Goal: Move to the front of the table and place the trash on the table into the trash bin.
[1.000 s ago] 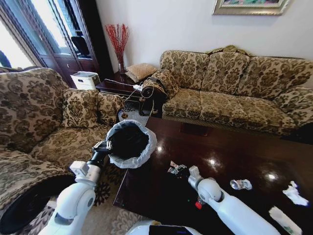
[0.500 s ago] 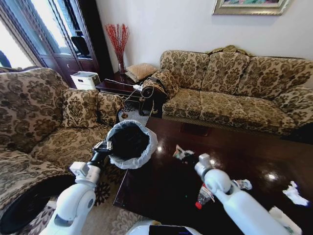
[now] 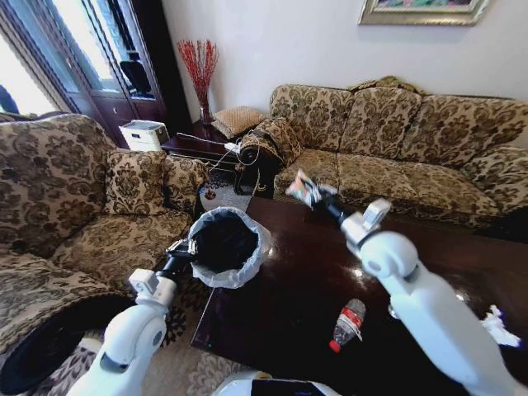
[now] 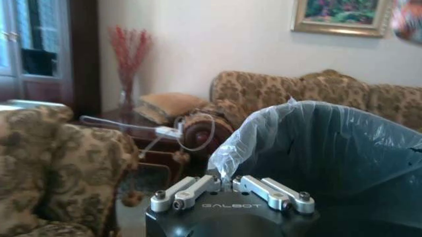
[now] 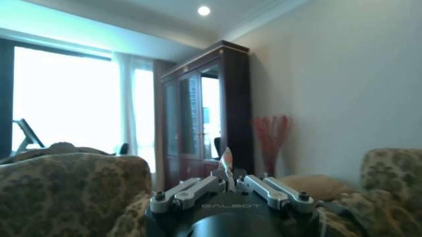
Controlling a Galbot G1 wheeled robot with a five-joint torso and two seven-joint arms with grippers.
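Carrying wrapper [image 3: 304, 189] pinched in right claw [image 3: 313, 195], raised above worktop [image 3: 280, 305]. Bin [image 3: 227, 246] below and left of it, rim clamped by left claw [image 3: 183, 248]. Advice: centre over bin mouth before release. Bottle [image 3: 347, 322] lies on worktop below.

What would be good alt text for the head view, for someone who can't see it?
The right gripper holds a colourful wrapper raised above the dark coffee table, beyond the trash bin that the left gripper grips by the rim at the table's corner. A red-capped plastic bottle lies on the table, with patterned sofas around.
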